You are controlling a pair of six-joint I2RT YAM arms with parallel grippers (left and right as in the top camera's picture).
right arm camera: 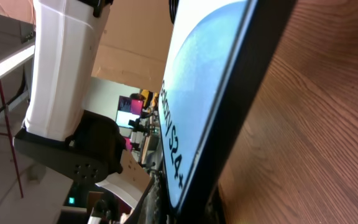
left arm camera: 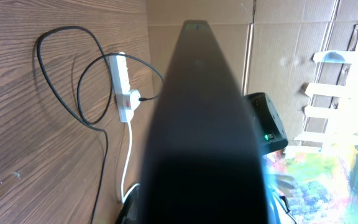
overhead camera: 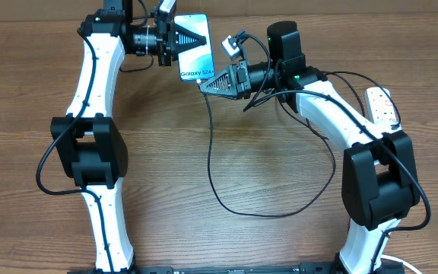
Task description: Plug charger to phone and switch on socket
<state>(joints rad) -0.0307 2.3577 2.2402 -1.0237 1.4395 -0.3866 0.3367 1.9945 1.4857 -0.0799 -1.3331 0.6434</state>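
The phone (overhead camera: 195,61), its cyan screen reading "Galaxy S24", is lifted off the table at the back. My left gripper (overhead camera: 200,36) is shut on its top end. In the left wrist view the phone's dark back (left arm camera: 197,124) fills the middle and hides the fingers. My right gripper (overhead camera: 207,82) is shut at the phone's lower end, where the charger cable (overhead camera: 211,152) starts. The plug tip itself is hidden. In the right wrist view the screen (right arm camera: 197,93) runs forward from the jaws. The cable loops over the table to the socket (overhead camera: 382,106) at the right edge.
The wooden table (overhead camera: 166,190) carries the cable loop (left arm camera: 61,81) in its middle. The white power strip (left arm camera: 124,87) has a white plug in it, and its thick white cord (left arm camera: 129,155) trails off. Cardboard walls (left arm camera: 291,37) stand behind the table.
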